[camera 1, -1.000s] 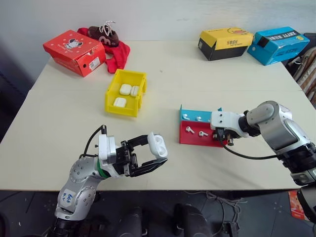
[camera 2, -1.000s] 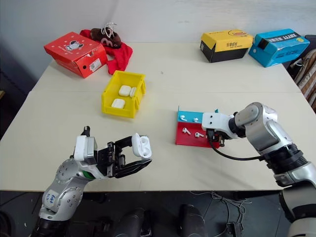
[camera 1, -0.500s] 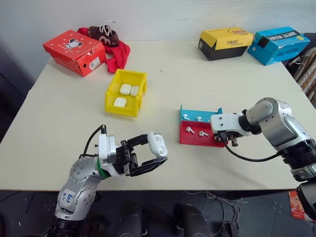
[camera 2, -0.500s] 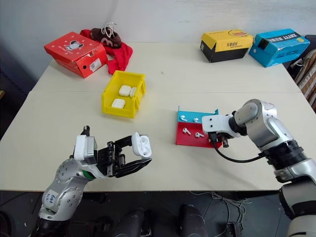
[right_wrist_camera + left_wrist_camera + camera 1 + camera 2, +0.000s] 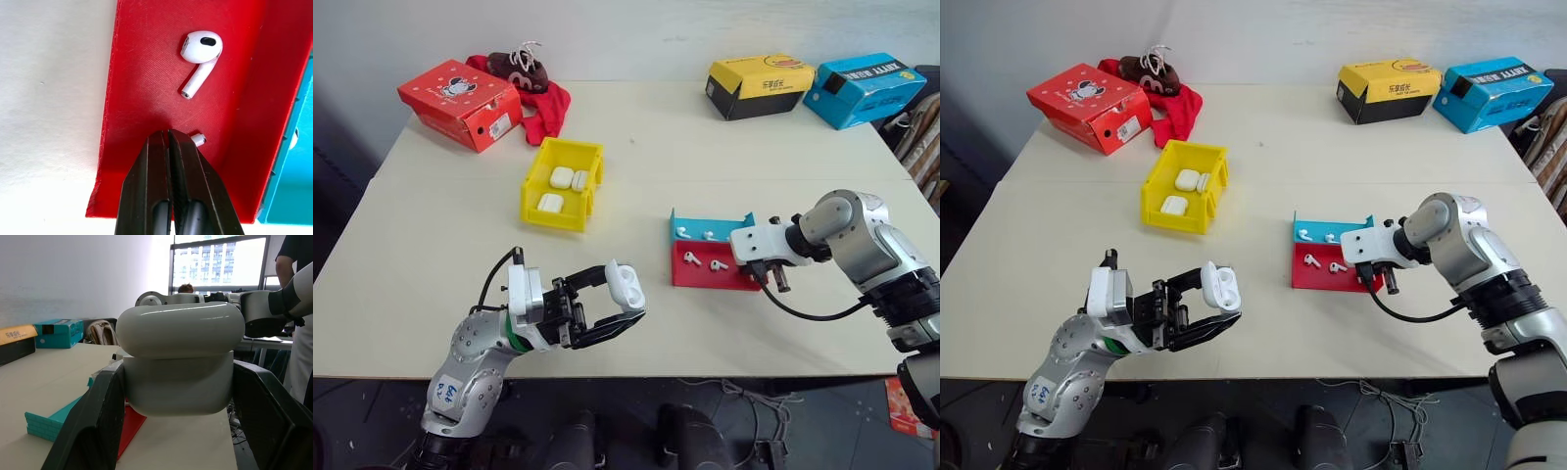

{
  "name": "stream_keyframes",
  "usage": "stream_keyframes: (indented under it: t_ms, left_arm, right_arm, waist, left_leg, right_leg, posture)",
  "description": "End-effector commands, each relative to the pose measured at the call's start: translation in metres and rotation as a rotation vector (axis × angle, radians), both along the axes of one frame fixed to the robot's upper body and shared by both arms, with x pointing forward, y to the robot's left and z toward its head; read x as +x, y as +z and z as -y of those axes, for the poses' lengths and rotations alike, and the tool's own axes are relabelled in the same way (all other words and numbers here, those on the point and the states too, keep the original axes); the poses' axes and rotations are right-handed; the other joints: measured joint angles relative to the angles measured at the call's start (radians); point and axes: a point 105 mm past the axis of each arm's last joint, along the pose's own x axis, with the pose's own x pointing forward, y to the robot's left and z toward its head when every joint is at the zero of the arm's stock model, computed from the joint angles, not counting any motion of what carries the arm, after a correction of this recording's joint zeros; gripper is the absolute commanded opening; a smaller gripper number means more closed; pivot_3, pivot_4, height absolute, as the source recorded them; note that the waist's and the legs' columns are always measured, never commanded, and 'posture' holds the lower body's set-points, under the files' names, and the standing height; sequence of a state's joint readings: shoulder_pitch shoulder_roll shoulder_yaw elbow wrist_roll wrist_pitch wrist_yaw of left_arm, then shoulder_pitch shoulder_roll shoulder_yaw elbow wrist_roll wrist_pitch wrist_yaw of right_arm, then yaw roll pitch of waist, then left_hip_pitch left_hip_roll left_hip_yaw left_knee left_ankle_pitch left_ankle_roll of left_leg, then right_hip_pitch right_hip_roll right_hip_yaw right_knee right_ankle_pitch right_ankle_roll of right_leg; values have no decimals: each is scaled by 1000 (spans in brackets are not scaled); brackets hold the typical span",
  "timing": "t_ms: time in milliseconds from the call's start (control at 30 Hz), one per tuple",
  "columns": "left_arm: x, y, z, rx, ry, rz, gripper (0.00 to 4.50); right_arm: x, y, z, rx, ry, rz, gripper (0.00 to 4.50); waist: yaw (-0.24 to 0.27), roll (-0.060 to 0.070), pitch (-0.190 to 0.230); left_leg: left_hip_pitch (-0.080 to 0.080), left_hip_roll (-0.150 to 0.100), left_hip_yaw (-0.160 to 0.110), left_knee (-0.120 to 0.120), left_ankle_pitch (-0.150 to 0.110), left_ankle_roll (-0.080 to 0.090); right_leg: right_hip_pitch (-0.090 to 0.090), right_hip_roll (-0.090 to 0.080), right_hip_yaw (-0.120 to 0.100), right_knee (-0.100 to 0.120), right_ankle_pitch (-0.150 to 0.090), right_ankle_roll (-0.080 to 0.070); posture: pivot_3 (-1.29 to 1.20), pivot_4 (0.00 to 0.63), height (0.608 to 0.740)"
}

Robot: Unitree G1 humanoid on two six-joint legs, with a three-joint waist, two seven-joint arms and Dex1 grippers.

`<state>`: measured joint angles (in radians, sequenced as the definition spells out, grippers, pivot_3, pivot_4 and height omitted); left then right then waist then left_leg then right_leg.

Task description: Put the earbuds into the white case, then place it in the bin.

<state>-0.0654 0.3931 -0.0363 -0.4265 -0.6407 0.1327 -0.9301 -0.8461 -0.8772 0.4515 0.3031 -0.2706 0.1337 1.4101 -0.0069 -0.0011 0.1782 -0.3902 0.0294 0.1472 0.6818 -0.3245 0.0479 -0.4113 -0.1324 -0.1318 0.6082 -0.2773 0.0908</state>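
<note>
The left gripper [image 5: 625, 305] is clamped on the white case [image 5: 626, 287], long axis across the fingers, lid up. The right gripper [image 5: 168, 147], fingers pressed together, points down over the red tray [image 5: 142, 98]; 1 earbud [image 5: 198, 58] lies just beyond, stem toward the fingertips.

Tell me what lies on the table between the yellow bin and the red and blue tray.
Nothing: bare table separates the bin from the tray, seen in both eye views.
</note>
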Motion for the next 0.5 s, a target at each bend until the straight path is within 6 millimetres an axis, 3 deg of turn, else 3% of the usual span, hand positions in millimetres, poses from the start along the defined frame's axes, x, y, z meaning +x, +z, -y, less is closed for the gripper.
stream_keyframes:
  t_ms: [33,133,233,467,500]
  left_arm:
    - [-8,11,1,-21,-18,45,2814]
    - [-8,11,0,-18,-16,42,2814]
    - [-9,10,-1,-12,-15,38,2814]
    - [-8,10,-1,-8,-23,35,2814]
    - [-8,11,-1,-7,-24,36,2814]
  right_arm:
    - [3,12,-5,87,-15,22,76]
    - [-2,19,-7,181,-72,-27,76]
    - [-10,23,-7,225,-108,-78,661]
    - [-8,27,-24,336,-181,-97,3056]
    - [-8,25,-26,334,-183,-100,3056]
  waist:
    - [0,0,0]
    - [0,0,0]
    - [1,0,0]
    - [1,0,0]
    - [1,1,0]
  left_leg:
    - [0,0,0,0,0,0]
    - [0,0,0,0,0,0]
    - [0,0,0,0,0,0]
    - [0,0,0,0,-1,-1]
    - [0,0,0,0,-1,-1]
  right_leg:
    - [0,0,0,0,0,0]
    - [0,0,0,0,0,0]
    - [-1,0,0,0,0,0]
    - [-1,-1,0,0,0,0]
    - [-1,-1,0,0,0,0]
  posture:
    - [0,150,740]
    - [0,150,740]
    - [0,150,740]
    - [0,150,740]
    - [0,150,740]
